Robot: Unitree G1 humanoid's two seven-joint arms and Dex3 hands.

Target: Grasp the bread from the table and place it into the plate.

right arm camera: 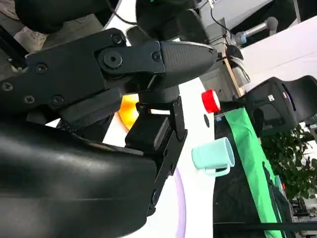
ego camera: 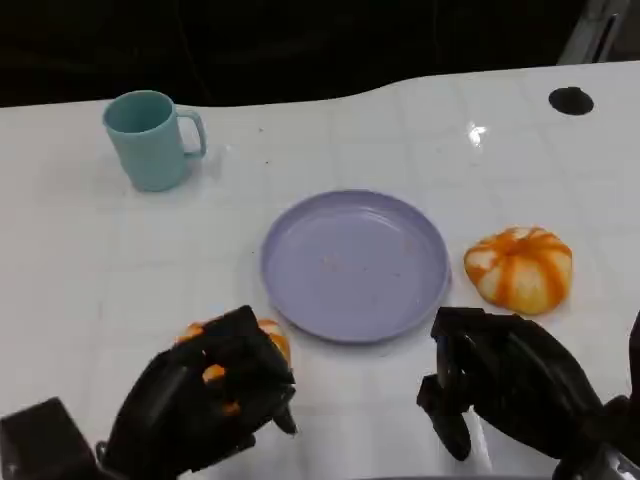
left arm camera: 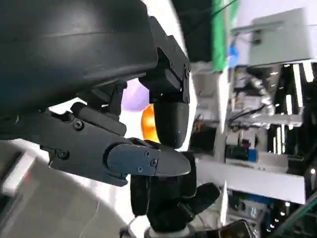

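Hovering above the bread at the near-left of the white counter, the left hand has its fingers curled over the orange-and-white bun, just beside the near-left rim of the lavender plate. Most of the bun is hidden, so its long axis cannot be told. A second round, orange-striped bread lies right of the plate, apart from it. The right hand hovers near the front edge, fingers loosely apart, holding nothing. A teal mug stands far left, open counter between it and the plate.
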